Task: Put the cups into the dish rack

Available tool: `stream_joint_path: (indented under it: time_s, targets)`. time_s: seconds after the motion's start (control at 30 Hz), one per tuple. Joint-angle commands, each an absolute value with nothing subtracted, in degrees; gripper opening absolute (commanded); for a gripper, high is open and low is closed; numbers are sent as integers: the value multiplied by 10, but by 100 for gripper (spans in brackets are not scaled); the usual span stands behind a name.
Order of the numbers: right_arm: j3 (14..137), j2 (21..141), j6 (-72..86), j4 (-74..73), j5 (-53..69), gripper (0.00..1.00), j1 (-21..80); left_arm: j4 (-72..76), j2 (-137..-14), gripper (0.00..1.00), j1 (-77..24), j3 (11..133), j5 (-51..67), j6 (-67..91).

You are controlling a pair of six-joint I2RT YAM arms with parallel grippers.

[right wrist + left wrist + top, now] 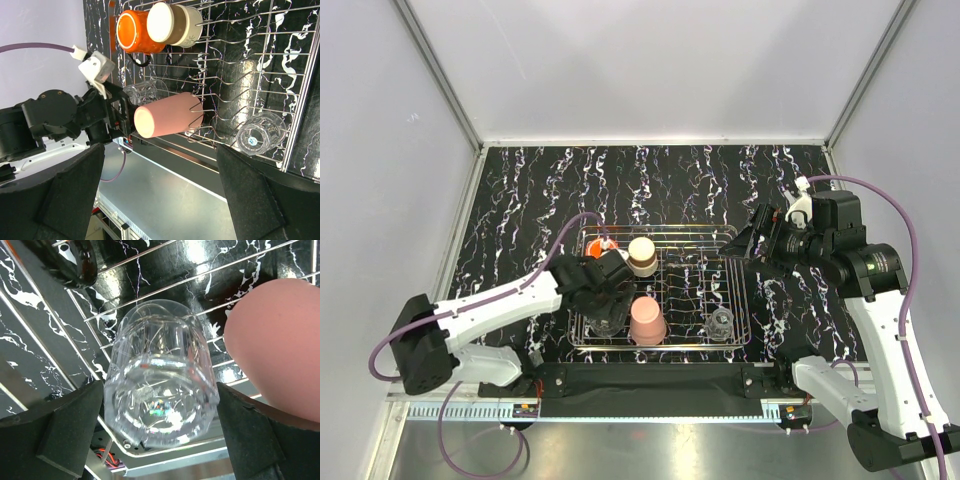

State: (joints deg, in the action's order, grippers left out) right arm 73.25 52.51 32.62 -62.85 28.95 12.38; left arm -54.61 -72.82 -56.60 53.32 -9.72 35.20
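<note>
The silver wire dish rack (700, 229) sits mid-table. In it are the orange cup (598, 246), the cream cup with a brown band (642, 256), the pink tumbler (648, 320) and a clear glass (721, 322). My left gripper (605, 303) is over the rack's near left corner. Its fingers are open around the second clear glass (160, 380), which stands in the rack beside the pink tumbler (280, 345). My right gripper (752, 243) is open and empty, just right of the rack's far right corner. The right wrist view shows every cup: orange (137, 31), cream (172, 22), pink (165, 115) and glass (260, 134).
The table is black marble-patterned (520, 200), with white walls on three sides. A dark strip and a metal rail (650, 378) run along the near edge, just below the rack. The left arm (500, 305) reaches in from the lower left.
</note>
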Motion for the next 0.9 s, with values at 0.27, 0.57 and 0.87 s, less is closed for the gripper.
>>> stream_joint_path:
  time_s: [0.27,0.57,0.87]
  targets:
    - [731,519,304,-621,270,100,127,-614,-541,99,-565,709,-179,374]
    - [597,428,305,-539,139,100,127,-420,-324,99,-564,632,-223,360]
    - [437,302,364,-411,47,100,127,-298,-319,99,-546,547,-292,317]
